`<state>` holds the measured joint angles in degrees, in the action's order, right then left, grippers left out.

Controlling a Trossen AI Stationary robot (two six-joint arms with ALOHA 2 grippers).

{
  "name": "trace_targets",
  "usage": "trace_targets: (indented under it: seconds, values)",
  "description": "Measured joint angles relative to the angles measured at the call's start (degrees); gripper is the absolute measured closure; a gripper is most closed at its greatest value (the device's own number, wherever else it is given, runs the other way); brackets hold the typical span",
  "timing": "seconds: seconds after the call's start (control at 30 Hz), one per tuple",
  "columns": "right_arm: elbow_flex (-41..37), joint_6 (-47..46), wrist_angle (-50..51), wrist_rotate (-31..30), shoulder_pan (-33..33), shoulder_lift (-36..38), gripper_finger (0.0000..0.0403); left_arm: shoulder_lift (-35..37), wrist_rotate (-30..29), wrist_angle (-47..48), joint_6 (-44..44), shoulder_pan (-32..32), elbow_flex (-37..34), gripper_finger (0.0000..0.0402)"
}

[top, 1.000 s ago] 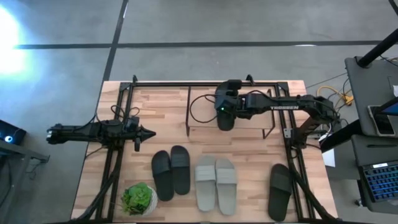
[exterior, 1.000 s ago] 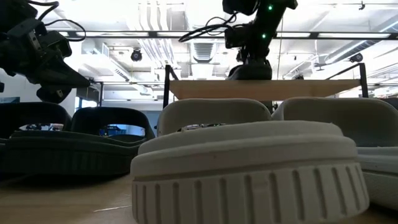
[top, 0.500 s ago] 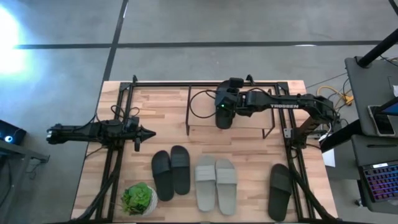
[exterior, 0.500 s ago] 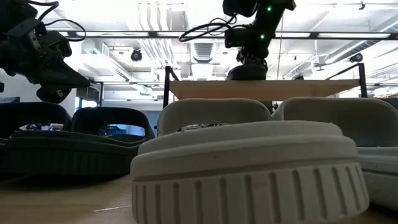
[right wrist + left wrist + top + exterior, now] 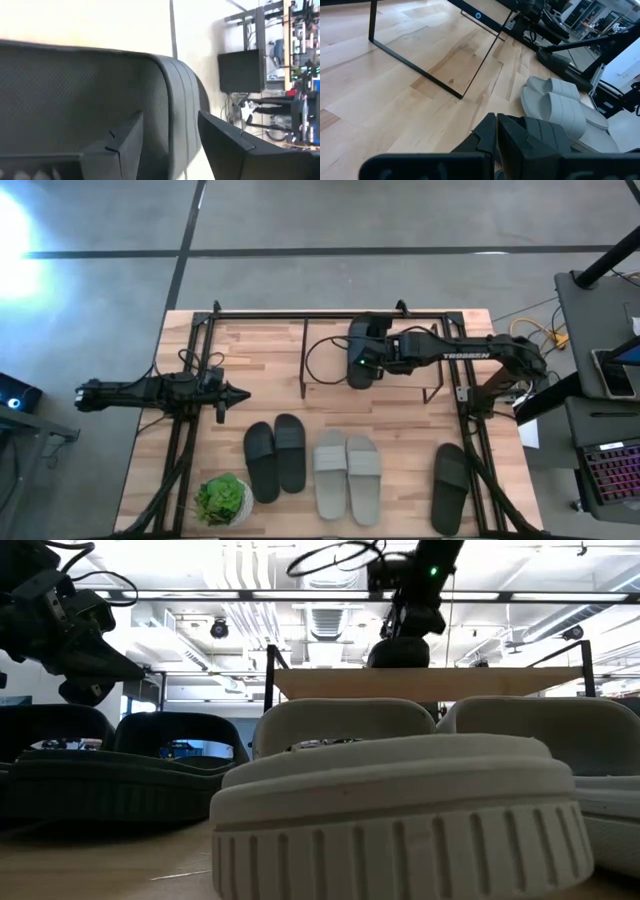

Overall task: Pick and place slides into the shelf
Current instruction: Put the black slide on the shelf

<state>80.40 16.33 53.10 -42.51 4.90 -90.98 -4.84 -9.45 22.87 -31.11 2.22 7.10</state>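
A black slide (image 5: 75, 85) lies on the shelf's wooden top board (image 5: 410, 380), seen as a dark lump (image 5: 400, 657) in the low view. My right gripper (image 5: 170, 145) hangs right over it, open, its fingers on either side of the slide's ribbed rim (image 5: 177, 95). A black pair (image 5: 275, 458), a light grey pair (image 5: 347, 475) and a single black slide (image 5: 450, 485) rest sole-down on the table in front of the shelf. My left gripper (image 5: 240, 392) waits shut above the table's left side. My right gripper is rising off the black slide, its open fingers (image 5: 125, 142) spread to either side of the rim. I cannot tell whether a finger still touches the slide. The slide lies flat on the shelf's top board.
A green potted plant (image 5: 222, 500) stands at the table's near left corner. The shelf's thin black legs (image 5: 420, 75) stand on the tabletop. A black cable (image 5: 318, 352) loops over the shelf's left part. Black frame rails run along both table sides.
My right gripper has opened and let go of the black slide, which stays on the shelf's top board. Its wrist has tipped and risen a little above the slide.
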Motion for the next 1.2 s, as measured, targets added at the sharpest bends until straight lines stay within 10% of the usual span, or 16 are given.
trace_targets:
  seconds: [0.4, 0.7, 1.2]
  values:
    - [11.0, -36.5, 37.5, 3.3, -17.1, 1.1, 0.0219, 0.0, 0.0, 0.0, 0.0, 0.0, 0.0, 0.0402]
    - [8.9, -57.6, 36.7, 14.8, -39.3, 3.5, 0.0220, 0.0, 0.0, 0.0, 0.0, 0.0, 0.0, 0.0402]
    - [-1.6, -90.1, 37.0, 36.2, -58.3, -1.8, 0.0220, 0.0, 0.0, 0.0, 0.0, 0.0, 0.0, 0.0402]
